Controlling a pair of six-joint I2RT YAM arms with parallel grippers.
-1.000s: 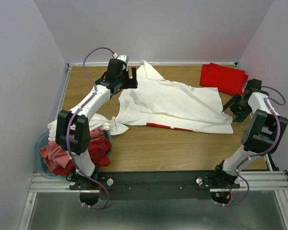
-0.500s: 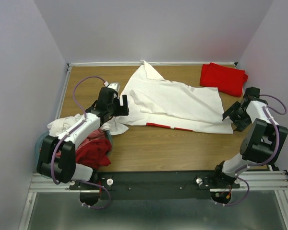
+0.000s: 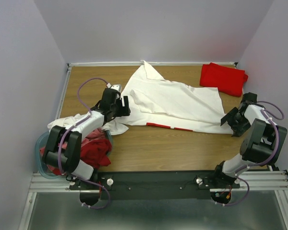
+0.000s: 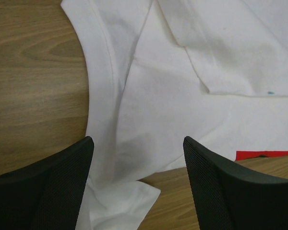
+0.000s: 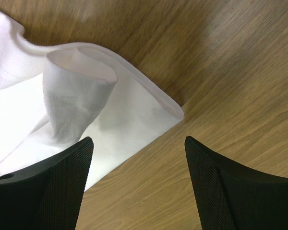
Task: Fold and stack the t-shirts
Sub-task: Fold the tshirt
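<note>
**A:** What's the setting?

**B:** A wooden table (image 3: 158, 148) between pale lilac walls (image 3: 149, 28). A white t-shirt with a red print (image 3: 177, 103) lies spread out on it, partly folded.

**A:** And the arms?

**B:** The left gripper (image 4: 139, 191) hangs wide open over that shirt's left edge. The right gripper (image 5: 139, 191), equally wide, is over its right corner. Neither holds cloth.

**A:** Progress?

**B:** Early, I'd judge. One folded red t-shirt (image 3: 223, 77) sits beyond the white shirt's right end. A heap of red and white shirts (image 3: 93, 151) waits at a blue tub (image 3: 39, 152) to its left.

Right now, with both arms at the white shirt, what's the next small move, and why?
Probably lower the left gripper onto the left edge of the white t-shirt and close. That edge lies on the table just ahead of its open jaws; the right gripper, also open, hovers over the opposite corner.
</note>
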